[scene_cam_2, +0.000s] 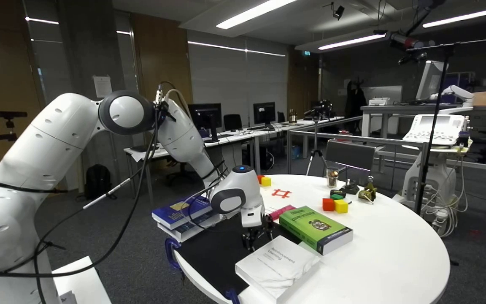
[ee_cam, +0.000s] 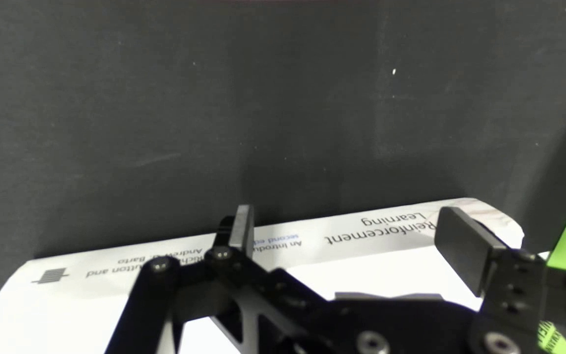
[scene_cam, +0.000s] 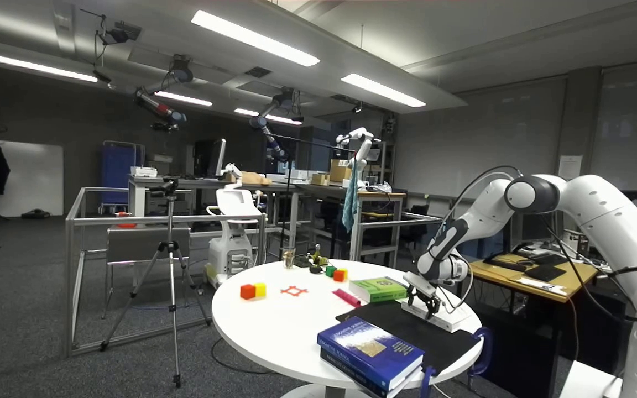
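Black two-fingered metal claw (ee_cam: 352, 231) at a thick white rectangular book (scene_cam_2: 276, 266)

The fingers are spread wide along the spine, holding nothing — whether they touch, I cannot tell. The white book lies flat at the edge of a matte black sheet (scene_cam_2: 220, 255), near a thick green rectangular book (scene_cam_2: 314, 228). If the claw sinks as angled, its fingertips could jab the cover — or shove the white book askew

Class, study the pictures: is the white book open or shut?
The white book is shut: in an exterior view its titled cover lies flat on top, not lifted.
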Robot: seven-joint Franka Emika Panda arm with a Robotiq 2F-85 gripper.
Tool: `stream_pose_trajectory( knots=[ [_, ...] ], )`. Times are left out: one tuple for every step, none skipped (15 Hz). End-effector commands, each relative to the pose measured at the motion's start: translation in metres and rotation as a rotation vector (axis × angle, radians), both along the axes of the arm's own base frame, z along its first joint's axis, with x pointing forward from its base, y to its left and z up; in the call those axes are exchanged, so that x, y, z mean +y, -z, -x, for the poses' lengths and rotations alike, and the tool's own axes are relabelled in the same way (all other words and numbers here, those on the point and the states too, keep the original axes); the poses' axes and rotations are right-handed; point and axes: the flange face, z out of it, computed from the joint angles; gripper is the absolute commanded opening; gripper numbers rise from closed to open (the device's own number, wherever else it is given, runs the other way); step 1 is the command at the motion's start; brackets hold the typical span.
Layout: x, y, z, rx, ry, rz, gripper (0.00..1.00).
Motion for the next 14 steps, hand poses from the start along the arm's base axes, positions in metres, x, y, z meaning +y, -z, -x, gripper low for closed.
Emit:
stream_pose_trajectory(
  knots=[
    [-0.019,-0.014,0.001,0.006,0.000,-0.017,1.00],
    [-0.022,-0.014,0.001,0.006,0.005,-0.018,1.00],
    [-0.025,-0.014,0.000,0.005,0.011,-0.018,1.00],
    [-0.028,-0.014,0.001,0.004,0.014,-0.019,1.00],
    [-0.032,-0.013,0.001,0.004,0.021,-0.020,1.00],
    [-0.035,-0.013,0.001,0.002,0.025,-0.020,1.00],
    [-0.038,-0.014,0.001,0.003,0.030,-0.023,1.00],
    [-0.041,-0.014,0.001,0.002,0.034,-0.022,1.00],
    [-0.045,-0.014,0.001,0.003,0.038,-0.023,1.00],
    [-0.048,-0.014,0.001,0.003,0.043,-0.025,1.00],
    [-0.050,-0.014,0.000,0.004,0.048,-0.025,1.00],
    [-0.053,-0.015,0.000,0.007,0.052,-0.027,1.00],
    [-0.055,-0.015,0.000,0.008,0.056,-0.027,1.00],
    [-0.057,-0.015,0.000,0.008,0.059,-0.027,1.00]
  ],
)
